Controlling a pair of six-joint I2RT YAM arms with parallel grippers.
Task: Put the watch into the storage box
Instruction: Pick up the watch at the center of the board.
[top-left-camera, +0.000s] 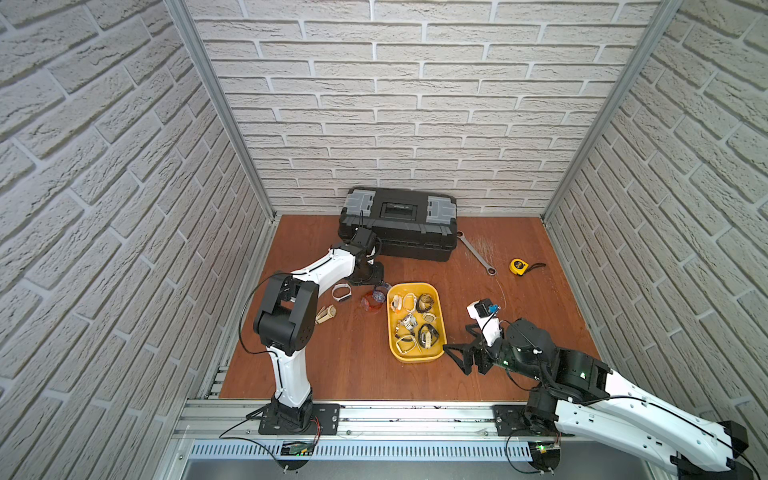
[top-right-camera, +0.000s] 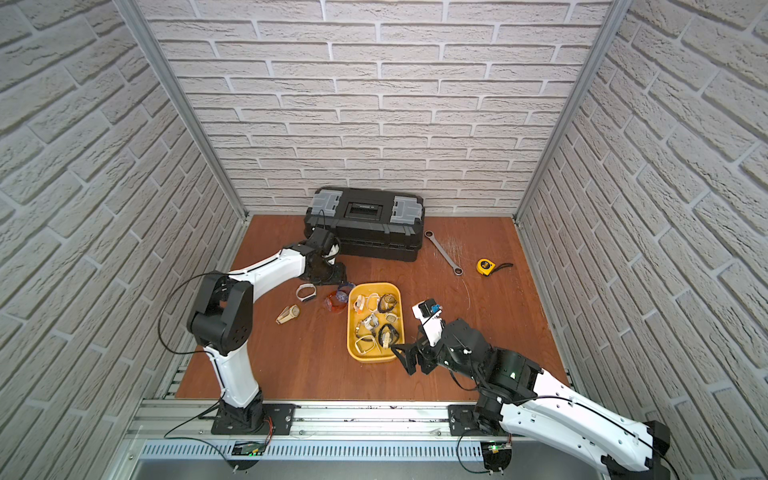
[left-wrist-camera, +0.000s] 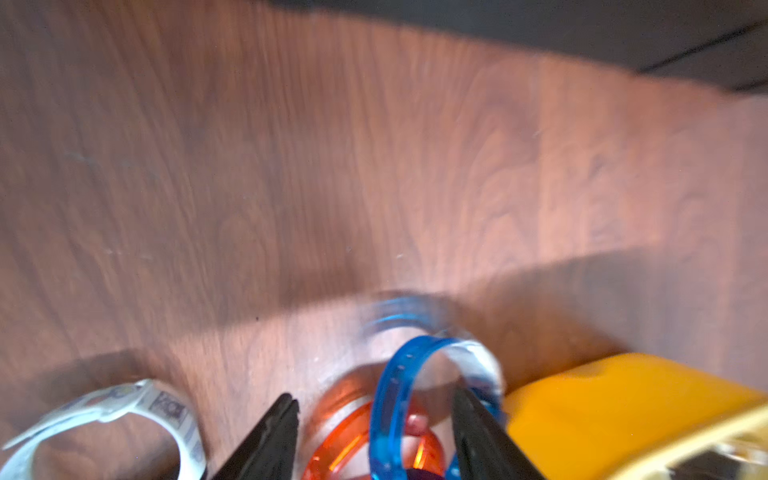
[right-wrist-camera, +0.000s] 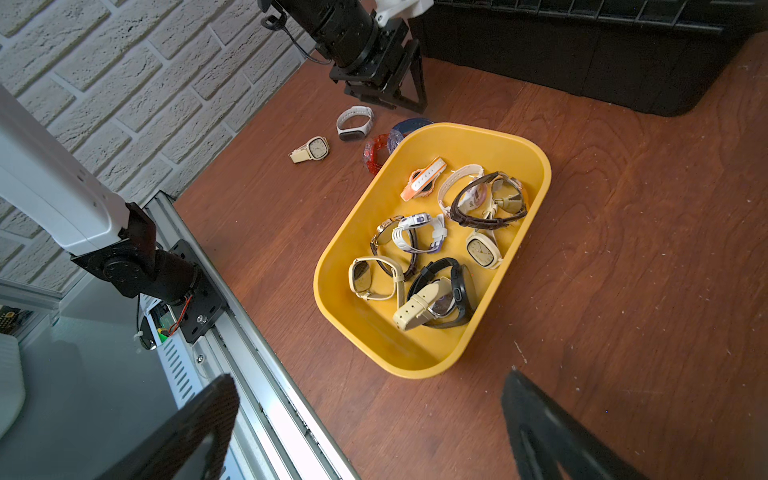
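Straddling the blue watch, the left gripper has its two black jaws spread. One jaw stands clear of the translucent blue strap, and the other is right against it or just inside the loop; motion blur hides which. The strap is not pinched.

The blue watch sits on the wooden table, outside the storage box and just beside its far corner. It overlaps an orange translucent watch. A white watch lies near them; its strap carries small dark printed squares, too blurred to read. A beige watch with a square dial lies further along the table.

The right gripper hovers by the near end of the yellow storage box with its jaws wide apart and nothing between them. Several watches lie heaped inside the box. Two cream square dials show hour marks, but no brand name is legible.

Against the back wall stands a black toolbox with grey latches; the label on its lid is too small to read. A wrench and a yellow tape measure lie to one side, the tape's dark label unreadable.
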